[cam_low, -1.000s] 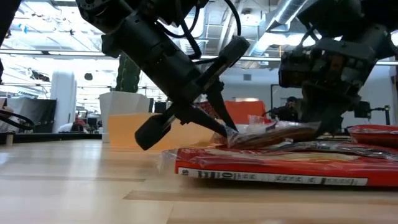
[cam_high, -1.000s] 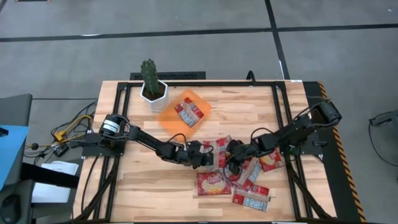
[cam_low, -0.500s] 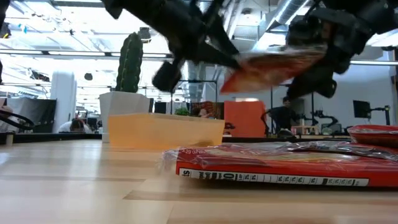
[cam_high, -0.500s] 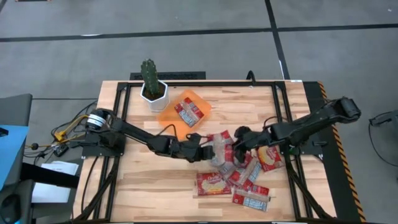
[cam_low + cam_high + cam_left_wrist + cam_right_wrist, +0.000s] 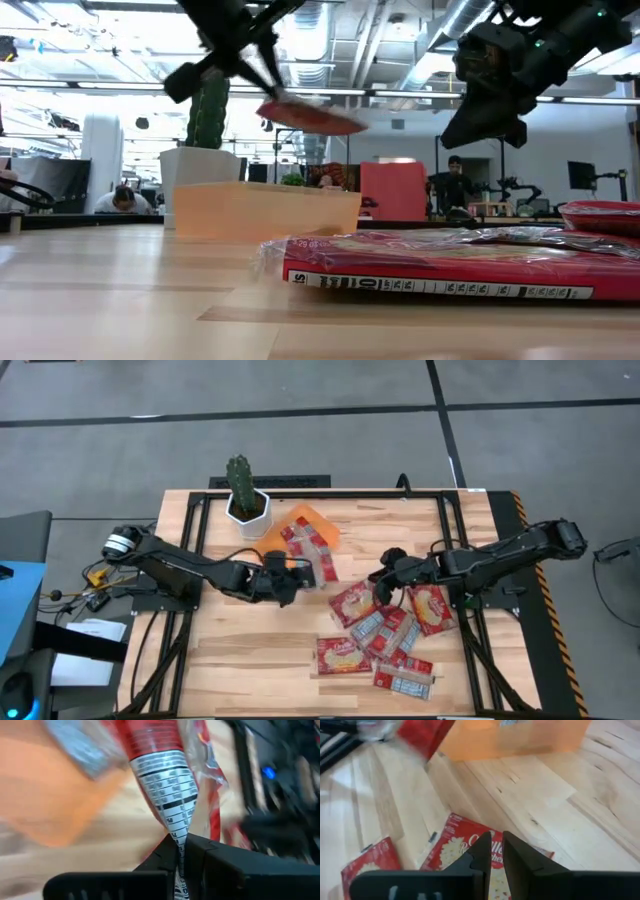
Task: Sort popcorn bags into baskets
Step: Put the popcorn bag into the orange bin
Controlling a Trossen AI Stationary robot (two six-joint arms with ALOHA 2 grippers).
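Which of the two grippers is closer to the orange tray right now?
Left. The left gripper holds a popcorn bag at the orange tray edge; the right gripper sits farther off, over the loose pile.

Cactus pot (image 5: 247, 507) crowding orange tray (image 5: 270, 547), bare wood (image 5: 235, 650) left of packets (image 5: 385, 635)
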